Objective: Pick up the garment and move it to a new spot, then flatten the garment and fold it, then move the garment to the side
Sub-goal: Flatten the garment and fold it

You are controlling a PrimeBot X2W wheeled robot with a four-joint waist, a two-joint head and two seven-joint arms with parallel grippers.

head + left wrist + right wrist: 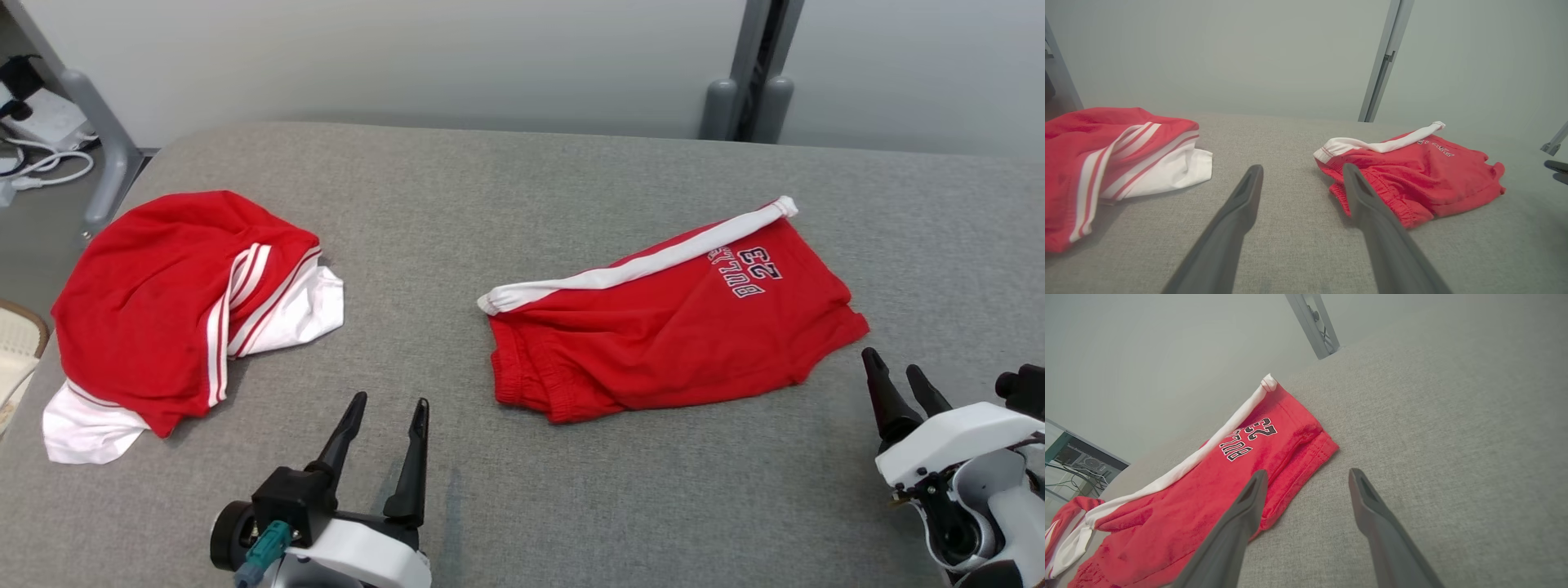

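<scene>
Red shorts (678,327) with a white side stripe and a printed number lie folded on the grey table (522,180), right of centre. A crumpled red-and-white jersey (171,302) is heaped at the table's left. My left gripper (390,400) hovers open near the front edge, between the two garments and holding nothing. Its wrist view has the shorts (1412,175) just right of the gripper (1302,167) and the jersey (1114,159) at far left. My right gripper (891,361) stands open beside the shorts' right hem. From that wrist the gripper (1308,471) points past the hem of the shorts (1216,486).
Grey metal posts (747,90) stand behind the table against a pale wall. A grey frame leg (102,147) and white cables (49,163) are off the table's left edge, with a pale basket (16,351) lower left. Bare grey tabletop (1453,416) stretches right of the shorts.
</scene>
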